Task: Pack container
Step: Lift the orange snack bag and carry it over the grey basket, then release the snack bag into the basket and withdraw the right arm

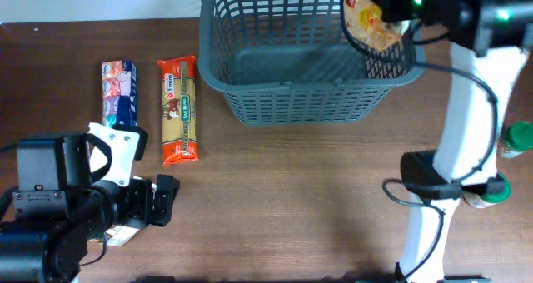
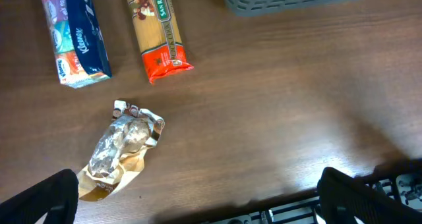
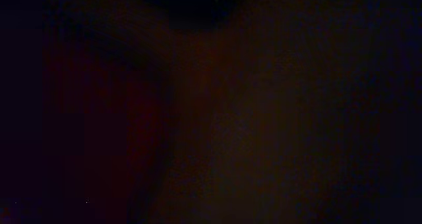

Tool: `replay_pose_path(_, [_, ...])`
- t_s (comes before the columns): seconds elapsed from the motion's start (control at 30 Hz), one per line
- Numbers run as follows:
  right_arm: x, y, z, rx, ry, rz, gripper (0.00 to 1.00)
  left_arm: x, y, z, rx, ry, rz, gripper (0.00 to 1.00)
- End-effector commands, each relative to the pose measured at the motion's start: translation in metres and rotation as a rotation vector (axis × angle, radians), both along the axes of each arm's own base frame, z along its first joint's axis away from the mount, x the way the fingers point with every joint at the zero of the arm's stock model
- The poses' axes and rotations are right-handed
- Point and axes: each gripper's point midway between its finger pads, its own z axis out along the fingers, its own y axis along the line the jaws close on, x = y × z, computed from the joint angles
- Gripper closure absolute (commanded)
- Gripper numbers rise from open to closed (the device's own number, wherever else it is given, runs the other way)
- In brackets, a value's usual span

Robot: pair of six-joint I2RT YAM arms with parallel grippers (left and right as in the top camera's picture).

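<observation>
**Desk** [image 1: 291, 200]. Dark wood-grain top that carries every item below.

**Container** [image 1: 308, 89]. Large grey basket with slotted walls and a solid rim, upright at the far middle of the desk. Its floor looks bare. It has no label.

**Right claw** [image 1: 390, 7]. Above the container's far right corner, closed tight on the snack packet. It is probably holding there so the packet can go down inside the walls. The right wrist view is black and shows nothing, possibly because the packet covers the lens.

**Left claw** [image 1: 160, 201]. Well to the near left of the container, high over the desk, spread fully wide and empty. Judged ready to take the wrapper below it.

**Pasta packet** [image 2: 160, 33]. Long orange and yellow pack lying flat, just left of the container and apart from it. Reads "San Remo". Awaiting packing.

**Tissue pack** [image 2: 78, 36]. Blue and white, lying parallel to the pasta on the side away from the container. Reads "Kleenex".

**Snack packet** [image 1: 369, 18]. Yellow and red bag hanging over the container's right rim. The print is too small to read.

**Crumpled wrapper** [image 2: 122, 151]. Silver and tan foil, on the near side of the tissue pack and farther from the container. No legible writing.

**Green-lidded jars** [image 1: 516, 140]. To the right of the container at the desk's edge, partly hidden by the right arm. Labels unreadable.
</observation>
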Motion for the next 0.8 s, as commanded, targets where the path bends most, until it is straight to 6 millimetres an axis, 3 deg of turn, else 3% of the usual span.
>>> replay_pose_path(0.0, [0.007,0.007,-0.005,0.007,0.003,-0.006,0.96,0.0,0.002,0.003,0.001,-0.005,0.017,0.01])
replay_pose_path(0.07, [0.011,0.008,-0.019,0.004,0.044,-0.009,0.96,-0.001,0.002,0.003,0.001,-0.001,0.016,0.01])
replay_pose_path(0.23, [0.017,0.009,-0.079,-0.041,0.223,-0.019,0.96,-0.002,0.002,0.002,0.001,0.003,0.017,0.01])
replay_pose_path(0.53, [0.005,0.007,-0.172,-0.082,0.509,-0.018,0.96,-0.002,0.002,0.002,0.001,0.003,0.016,0.01])
replay_pose_path(0.63, [0.002,0.007,-0.187,-0.088,0.549,-0.018,0.96,-0.002,0.002,0.002,0.001,0.003,0.016,0.01])
replay_pose_path(0.77, [0.002,0.007,-0.192,-0.089,0.558,-0.017,0.95,-0.002,0.002,0.002,0.001,0.003,0.016,0.01])
